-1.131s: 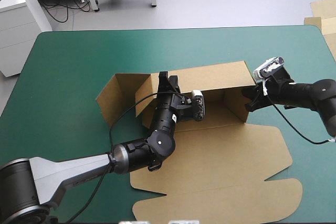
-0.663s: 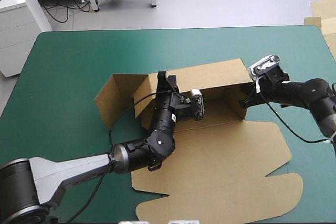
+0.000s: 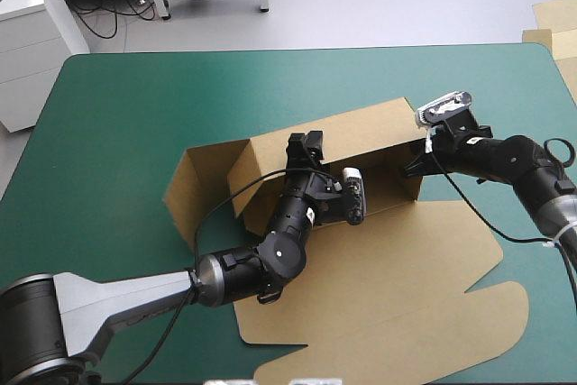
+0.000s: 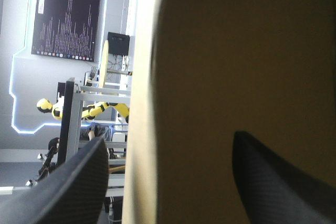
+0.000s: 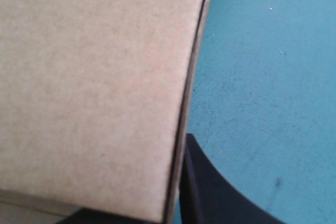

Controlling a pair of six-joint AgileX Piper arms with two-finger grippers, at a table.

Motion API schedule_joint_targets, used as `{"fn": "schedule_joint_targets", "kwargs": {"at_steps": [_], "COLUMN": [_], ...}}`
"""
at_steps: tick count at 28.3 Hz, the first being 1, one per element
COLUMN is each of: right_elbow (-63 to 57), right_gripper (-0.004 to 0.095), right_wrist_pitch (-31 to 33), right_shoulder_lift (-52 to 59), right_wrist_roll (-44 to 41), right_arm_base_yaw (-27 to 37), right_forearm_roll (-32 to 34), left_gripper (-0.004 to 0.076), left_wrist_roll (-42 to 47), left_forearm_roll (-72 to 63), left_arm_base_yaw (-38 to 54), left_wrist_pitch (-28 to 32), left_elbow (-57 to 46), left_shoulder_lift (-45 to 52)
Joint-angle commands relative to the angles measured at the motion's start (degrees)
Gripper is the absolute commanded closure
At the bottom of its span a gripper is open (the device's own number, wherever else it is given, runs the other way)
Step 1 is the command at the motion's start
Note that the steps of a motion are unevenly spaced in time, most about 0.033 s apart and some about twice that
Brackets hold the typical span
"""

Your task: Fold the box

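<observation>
The box (image 3: pixel 361 146), mid tabletop (image 3: pixel 117 105), has just turned a bit, the left end effector (image 3: pixel 305 142) open around its 12 o'clock wall, the right end effector (image 3: pixel 416 164) pinching the 3 o'clock wall, so the walls stand but look untucked.

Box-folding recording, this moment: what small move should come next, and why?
Probably shut the left claw on the raised wall of the box: its fingers stand apart astride the board's edge, not gripping, while the right claw pinches the box's end on its own side. A second grip should steady the wall for tucking.
</observation>
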State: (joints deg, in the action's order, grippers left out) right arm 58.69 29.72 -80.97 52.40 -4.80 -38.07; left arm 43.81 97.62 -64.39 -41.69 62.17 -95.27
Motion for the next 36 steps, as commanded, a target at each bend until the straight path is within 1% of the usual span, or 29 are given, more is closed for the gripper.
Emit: {"fn": "schedule_joint_targets", "kwargs": {"at_steps": [1, 6, 8, 9, 10, 11, 12, 14, 16, 18, 22, 24, 27, 30, 36], "right_elbow": [0.86, 0.86, 1.17, 1.50, 2.36, 4.20, 5.57, 8.31, 11.80, 14.99, 21.76, 24.66, 27.53, 28.96, 31.27], "right_gripper": [0.0905, 0.0905, 0.0905, 0.0905, 0.0905, 0.0905, 0.0905, 0.0905, 0.0905, 0.0905, 0.0905, 0.0906, 0.0906, 0.0905, 0.0904], "right_wrist_pitch": [-0.52, -1.85, -1.85, -1.44, -0.61, 1.16, 2.35, 4.98, 8.86, 12.94, 23.17, 27.35, 32.13, 34.06, 32.56], "right_shoulder_lift": [0.73, 0.73, 0.73, 0.73, 0.73, 0.73, 0.73, 0.73, 0.73, 0.73, 0.09, -1.15, -4.05, -8.03, -15.88], "right_wrist_roll": [-4.40, -12.15, -15.98, -18.12, -20.29, -22.67, -24.23, -27.30, -30.75, -33.38, -37.91, -38.80, -40.18, -40.85, -41.20], "right_arm_base_yaw": [-1.32, -1.43, -1.43, -1.43, -1.43, -1.43, -1.43, -1.43, -1.43, -1.43, -1.43, -1.43, -1.43, -1.43, -1.43], "right_forearm_roll": [2.92, 7.74, 11.45, 13.04, 14.50, 16.40, 17.18, 19.05, 21.94, 24.26, 25.86, 26.02, 26.15, 25.92, 23.19], "left_gripper": [0.0235, 0.0239, 0.0261, 0.0286, 0.0323, 0.0427, 0.0477, 0.0614, 0.0734, 0.0731, 0.0734, 0.0734, 0.0734, 0.0733, 0.0734], "left_wrist_roll": [1.00, 1.00, 1.00, 1.00, 1.00, 1.00, 1.17, 2.15, 3.62, 4.04, 3.93, 3.50, 2.23, -3.62, -18.67], "left_forearm_roll": [5.67, 5.76, 5.76, 5.76, 5.76, 5.76, 5.76, 5.65, 5.65, 4.82, 0.10, -4.82, -15.59, -28.39, -50.22], "left_arm_base_yaw": [-3.01, -8.12, -9.70, -10.33, -10.92, -11.42, -11.55, -11.65, -11.65, -11.65, -9.22, -5.90, 2.52, 11.95, 31.09], "left_wrist_pitch": [-1.90, -5.70, -6.47, -7.00, -7.79, -8.88, -8.91, -9.13, -9.52, -10.35, -10.90, -10.90, -10.90, -11.04, -12.99], "left_elbow": [1.40, 1.50, 1.79, 2.27, 3.05, 5.17, 6.16, 8.82, 11.03, 13.09, 15.37, 15.78, 15.90, 15.90, 15.90], "left_shoulder_lift": [2.29, 3.46, 5.06, 6.12, 7.25, 9.48, 10.61, 13.48, 16.43, 19.19, 25.02, 28.01, 31.93, 34.59, 36.04]}}
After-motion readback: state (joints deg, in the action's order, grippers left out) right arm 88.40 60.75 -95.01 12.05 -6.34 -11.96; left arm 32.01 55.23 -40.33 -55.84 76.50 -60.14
